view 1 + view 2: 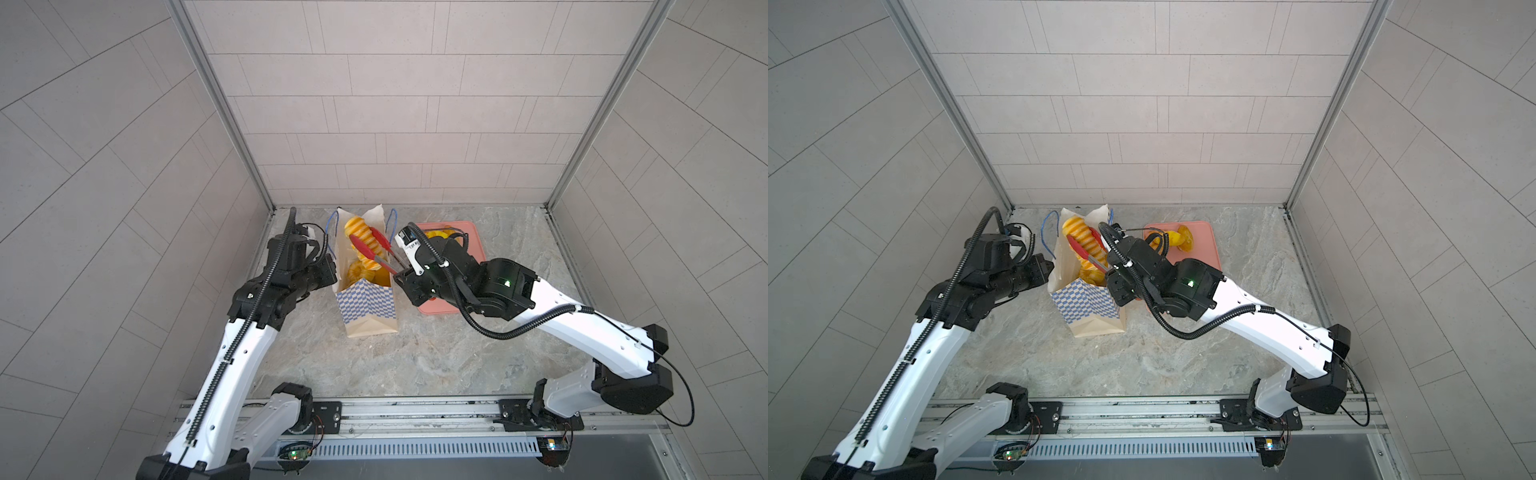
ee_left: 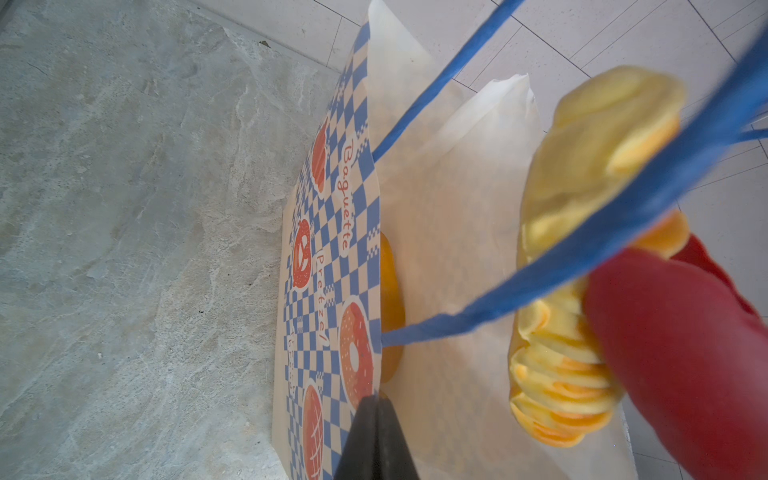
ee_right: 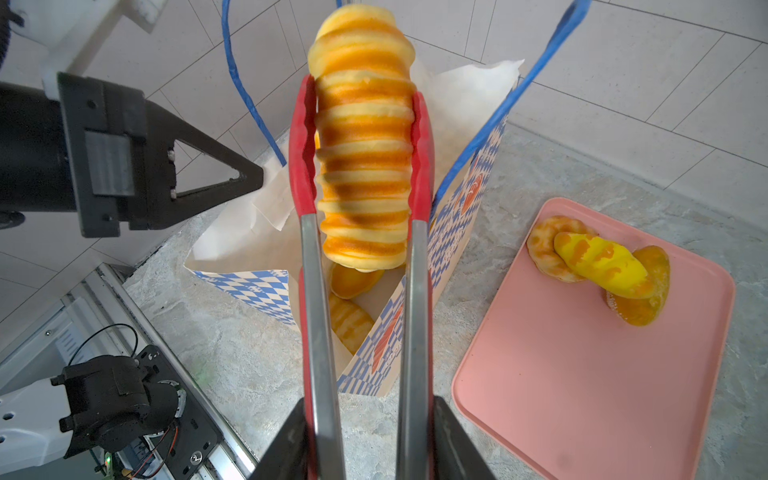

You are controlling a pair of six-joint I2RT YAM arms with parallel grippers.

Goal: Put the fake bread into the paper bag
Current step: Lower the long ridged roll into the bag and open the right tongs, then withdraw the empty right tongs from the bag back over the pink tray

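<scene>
Steel arms of the tongs (image 3: 318, 291) fill the foreground of the right wrist view, squeezed between the two black fingers of the right gripper (image 3: 370, 403), which is closed around them. The tongs' red tips clamp a striped roll (image 3: 363, 166) of the fake bread from both sides. The roll hangs lengthwise between the tips, above the open mouth of the paper bag (image 3: 457, 224).

The bag stands upright on the marble table (image 1: 415, 353), checker pattern on its outside and its blue cord handles (image 3: 245, 95) sticking up. Two orange buns (image 3: 355, 280) already lie on the bottom inside it. In both top views the roll (image 1: 361, 232) shows over the bag's opening (image 1: 1088, 301), with the right arm reaching in from the right.

The left gripper (image 3: 259, 178) comes in from the bag's other side. Its fingers are pressed together on the bag's upper edge, and the left wrist view shows the paper rim pinched between the black fingertips (image 2: 361, 436).

Just beside the bag, on the right arm's side, lies a flat pink tray (image 3: 582, 395). Three more pieces (image 3: 598, 262) of bread sit heaped together near one corner of it, touching one another.
</scene>
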